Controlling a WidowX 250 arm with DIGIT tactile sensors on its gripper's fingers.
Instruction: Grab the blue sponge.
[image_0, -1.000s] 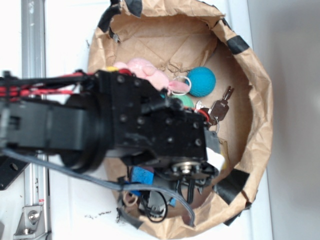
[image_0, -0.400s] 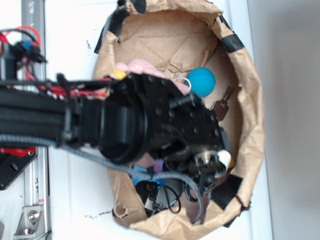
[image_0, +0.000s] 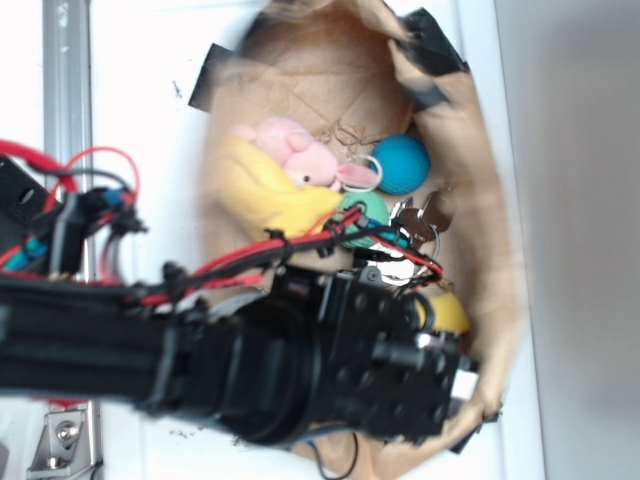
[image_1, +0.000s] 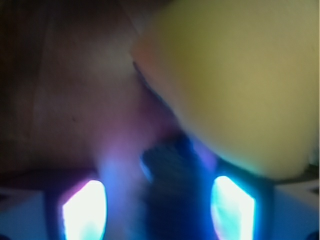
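My gripper (image_1: 157, 210) is down inside the brown paper bag (image_0: 497, 250), at its near end. In the exterior view the black wrist (image_0: 400, 380) hides its fingers. The wrist view is badly blurred. Two bright fingertips (image_1: 82, 212) stand wide apart, so the gripper is open. Between them lies a blurred blue and dark-blue mass (image_1: 167, 185); I cannot tell whether it is the blue sponge. The blue sponge does not show in the exterior view. A yellow sponge (image_1: 235, 85) fills the upper right of the wrist view, and its edge (image_0: 447, 312) shows beside the wrist.
In the bag lie a pink plush (image_0: 300, 155), a yellow soft thing (image_0: 262, 195), a teal ball (image_0: 402, 163), a green ball (image_0: 365, 210) and keys (image_0: 425, 215). Black tape (image_0: 430, 30) patches the bag's rim. A metal rail (image_0: 65, 80) runs along the left.
The arm has swung toward the lower part of the picture and sunk deeper into the bag. The bag's walls have shifted and folded. The yellow soft thing and the green ball now show.
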